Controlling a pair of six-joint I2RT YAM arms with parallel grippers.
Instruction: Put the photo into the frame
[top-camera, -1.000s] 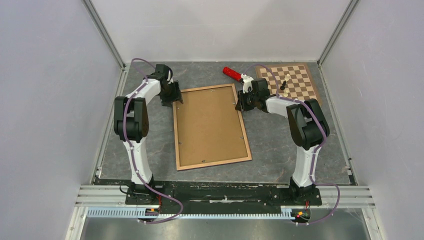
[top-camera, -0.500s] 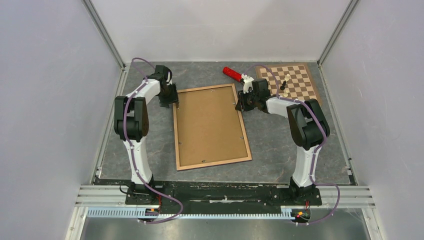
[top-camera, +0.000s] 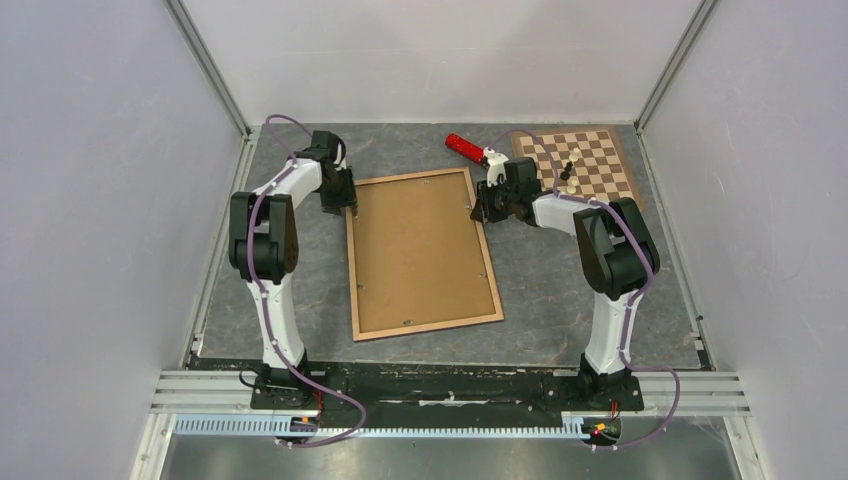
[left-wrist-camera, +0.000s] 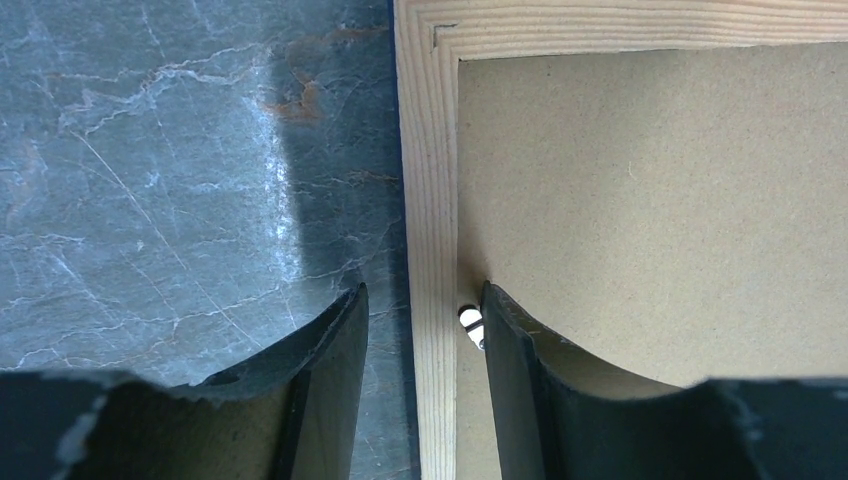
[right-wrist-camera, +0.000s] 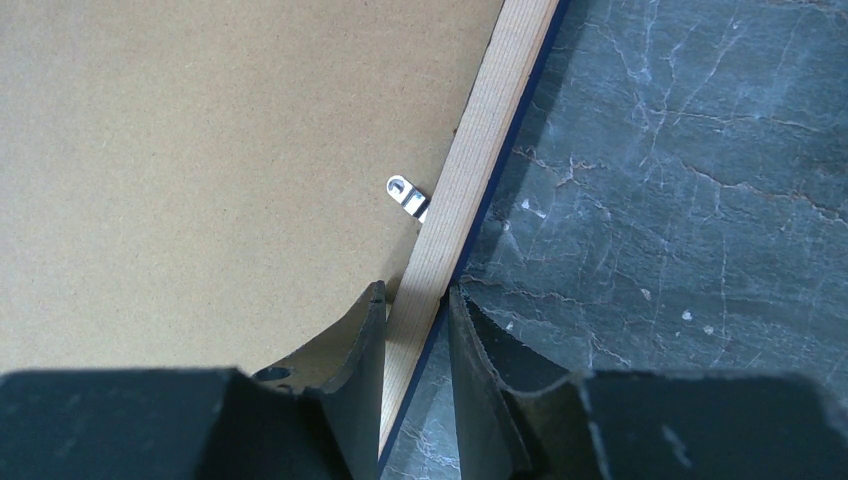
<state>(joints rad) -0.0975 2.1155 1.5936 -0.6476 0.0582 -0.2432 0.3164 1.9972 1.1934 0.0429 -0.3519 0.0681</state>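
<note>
The frame (top-camera: 351, 255) lies on the table with its light wood side up, and a brown fibreboard panel (top-camera: 420, 250) fills it. My left gripper (top-camera: 344, 204) is open astride the frame's left rail (left-wrist-camera: 428, 180). One finger stands off on the table side, and the other is on the panel (left-wrist-camera: 650, 200), against a small clip (left-wrist-camera: 469, 320). On the far right rail (right-wrist-camera: 480, 140), my right gripper (top-camera: 481, 211) is shut, just below a metal clip (right-wrist-camera: 405, 195). The photo is not in view.
A chessboard (top-camera: 582, 165) with three chess pieces (top-camera: 568, 172) lies at the back right. A red-handled tool (top-camera: 463, 147) lies behind the frame's far right corner. Grey walls close in the stone-patterned table (top-camera: 560, 290) on three sides.
My left gripper has shifted slightly right onto the frame's left rail and its jaws have narrowed. The right arm and the frame have not moved.
</note>
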